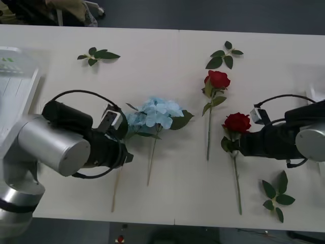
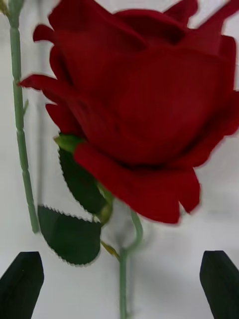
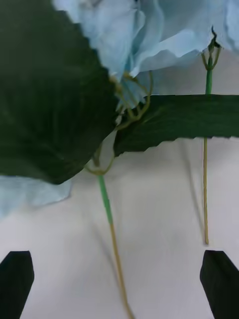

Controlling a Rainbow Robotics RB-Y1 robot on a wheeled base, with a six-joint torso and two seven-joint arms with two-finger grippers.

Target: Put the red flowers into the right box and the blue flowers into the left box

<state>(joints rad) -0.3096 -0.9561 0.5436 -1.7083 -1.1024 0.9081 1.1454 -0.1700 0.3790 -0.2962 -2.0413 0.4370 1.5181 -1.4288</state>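
Two red flowers lie on the white table, one rose (image 1: 217, 79) farther back and one rose (image 1: 237, 122) nearer. My right gripper (image 1: 232, 145) sits at the nearer rose's stem just below the bloom. In the right wrist view the bloom (image 2: 144, 109) looms close and its stem (image 2: 123, 284) runs between my open black fingertips (image 2: 20, 284). The blue flowers (image 1: 155, 113) lie mid-table with tan stems (image 1: 151, 161). My left gripper (image 1: 127, 144) is at their leaves. It is open, with one stem (image 3: 112, 239) between the fingertips (image 3: 219, 281). The left box (image 1: 18, 89) stands far left.
Loose green leaf sprigs lie at the back left (image 1: 98, 55), back centre (image 1: 223, 55) and front right (image 1: 277, 195). A thin white rim (image 1: 313, 94) shows at the table's right edge. The table's front edge runs just below the stem ends.
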